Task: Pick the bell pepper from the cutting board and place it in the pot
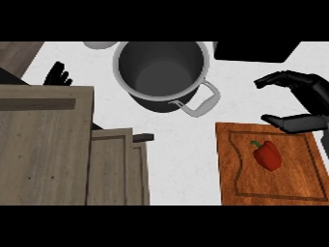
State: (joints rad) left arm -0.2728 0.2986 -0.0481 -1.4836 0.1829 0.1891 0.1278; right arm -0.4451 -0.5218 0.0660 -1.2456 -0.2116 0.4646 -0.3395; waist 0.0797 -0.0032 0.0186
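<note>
1. Far left of the pot (135, 55), we enter the left hand (59, 75): fingers straight and pointing up, holding nothing, at rest beside the top edge of a wooden cabinet (38, 144).
2. Left of and below the pot, that cabinet covers its side of the white counter (181, 159).
3. Pot: dark and open-mouthed, with nothing visible inside. One looped handle (204, 101) juts toward the lower right.
4. Right of and below the pot, apart from it, the cutting board (295, 185) lies flat on the counter.
5. Bell pepper (267, 155): red with a green stem, lying near the board's middle, untouched and not yet in the pot.
6. Farthest right of the pot, the right hand (322, 103) shows over the board's upper right corner. Fingers and thumb are set wide in a curved gape and hold nothing. The pepper lies near, outside that gape.
7. Hazards, as we judge them:
   - The pepper is rounded and glossy, so fingers closing off-centre could roll it along the board.
   - The handle stands between board and pot mouth, so a low carry could knock it and shift the pot.
   - Letting go short of the rim would land the pepper on the counter.
</note>
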